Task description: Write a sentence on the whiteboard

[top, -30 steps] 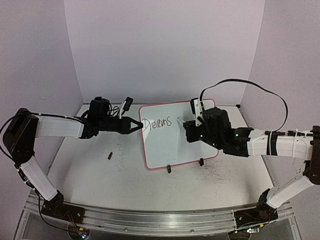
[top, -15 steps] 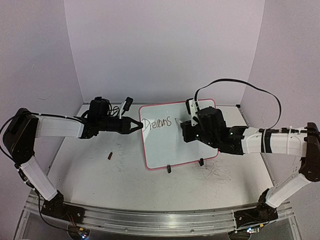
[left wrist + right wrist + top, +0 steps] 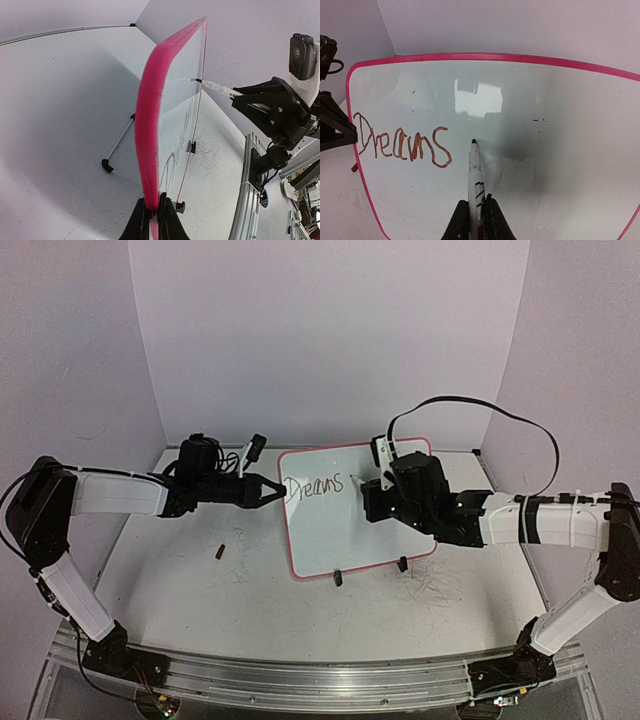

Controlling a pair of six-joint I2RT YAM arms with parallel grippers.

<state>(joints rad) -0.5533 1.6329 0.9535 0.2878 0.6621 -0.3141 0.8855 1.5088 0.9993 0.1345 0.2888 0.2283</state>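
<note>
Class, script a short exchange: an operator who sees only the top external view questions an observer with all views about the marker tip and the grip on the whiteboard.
Operator: Is the marker tip on the board?
Observer: Yes. In the right wrist view the marker tip meets the whiteboard just right of the sentence.
Operator: Is the frame really clamped?
Observer: Yes. The left wrist view shows the left gripper shut on its pink edge.

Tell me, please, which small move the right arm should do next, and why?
Probably start the first stroke of the next word. The board shows only "Dreams", and the marker in the right tool has its tip just right of the final s, with bare surface beyond. The left tool clamps the board's edge, so it should hold steady.
</note>
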